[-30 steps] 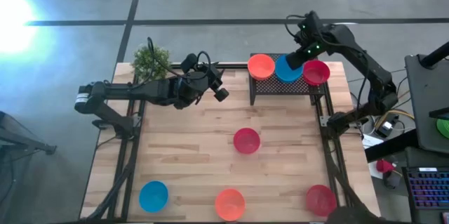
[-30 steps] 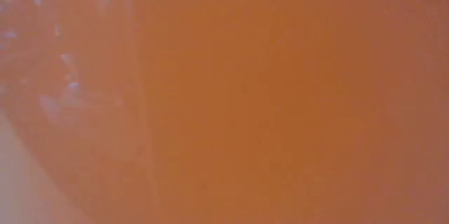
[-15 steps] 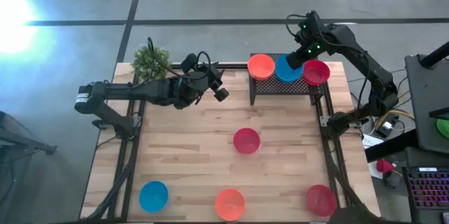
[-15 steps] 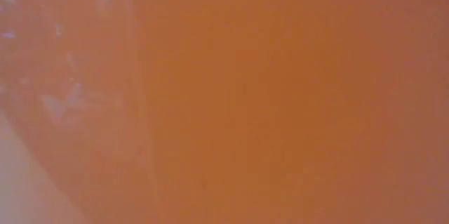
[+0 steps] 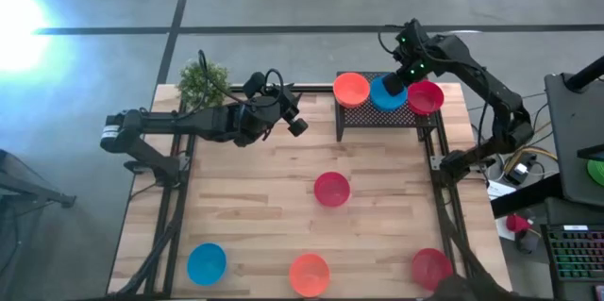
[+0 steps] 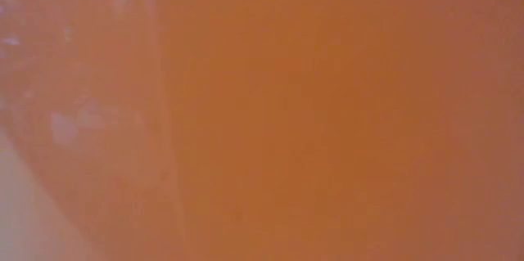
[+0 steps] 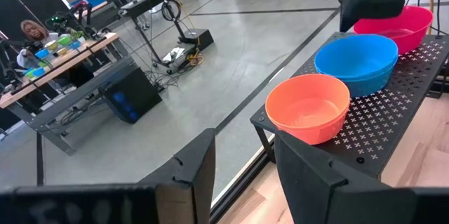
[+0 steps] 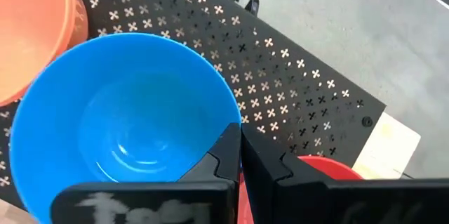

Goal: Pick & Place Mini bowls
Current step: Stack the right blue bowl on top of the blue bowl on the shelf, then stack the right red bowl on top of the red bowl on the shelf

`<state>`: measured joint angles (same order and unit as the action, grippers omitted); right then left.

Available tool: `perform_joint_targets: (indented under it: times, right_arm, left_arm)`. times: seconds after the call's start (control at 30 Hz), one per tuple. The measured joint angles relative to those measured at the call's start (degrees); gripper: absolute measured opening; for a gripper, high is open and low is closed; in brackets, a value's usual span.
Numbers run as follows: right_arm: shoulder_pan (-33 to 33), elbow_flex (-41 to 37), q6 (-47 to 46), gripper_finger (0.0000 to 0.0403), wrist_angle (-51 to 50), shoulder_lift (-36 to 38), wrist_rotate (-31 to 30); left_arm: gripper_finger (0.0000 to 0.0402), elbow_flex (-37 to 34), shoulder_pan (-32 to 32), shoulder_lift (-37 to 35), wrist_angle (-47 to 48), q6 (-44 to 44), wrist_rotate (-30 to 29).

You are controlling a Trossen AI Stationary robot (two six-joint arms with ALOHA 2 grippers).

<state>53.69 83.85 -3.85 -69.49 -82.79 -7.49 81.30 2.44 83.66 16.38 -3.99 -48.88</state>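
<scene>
Three mini bowls sit in a row on the black perforated rack [image 5: 377,117] at the table's far edge: orange [image 5: 351,88], blue [image 5: 385,93] and red [image 5: 426,97]. My right gripper [image 5: 400,82] hangs over the rack, pointing down. Its shut fingers [image 8: 240,147] are at the gap between the blue bowl [image 8: 119,126] and the red bowl [image 8: 323,168]. My left gripper [image 5: 296,125] waits open [image 7: 242,175] left of the rack, facing the orange bowl [image 7: 309,108]. Several more bowls rest on the table: red [image 5: 331,189], blue [image 5: 206,263], orange [image 5: 310,275] and red [image 5: 431,269]. My right gripper's shut fingertips [image 8: 231,143] stand right beside the blue bowl's rim [image 8: 235,115] on its side toward the red bowl, coming from above. I cannot tell whether they touch the rim. Nothing is between the fingers.
A small green potted plant [image 5: 202,81] stands at the far left corner, behind my left arm. An orange surface fills the whole low view [image 6: 327,114]. A red bowl stands on the wood between the rack and the near row of bowls.
My right gripper has moved a little down, toward the table's near edge and slightly left, over the blue bowl's rim. The bowls have stayed in place.
</scene>
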Motion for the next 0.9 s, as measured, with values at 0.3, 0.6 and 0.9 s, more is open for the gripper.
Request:
perform_joint_targets:
  times: [0.3,0.6,0.9]
  right_arm:
    - [-0.1,3.3,-0.5,0.0008,-0.2,4.8,0.0]
    - [-5.9,3.6,-2.4,0.0008,-0.2,14.5,0.0]
    - [-19.6,2.1,-5.6,0.0008,-0.5,22.1,0.4]
  left_arm:
    - [0.0142,0.0,0.0,0.0,0.3,0.0,0.0]
    - [0.0142,0.0,0.1,-0.1,5.5,7.3,0.0]
    - [0.0142,0.1,0.6,-0.3,6.9,10.4,0.0]
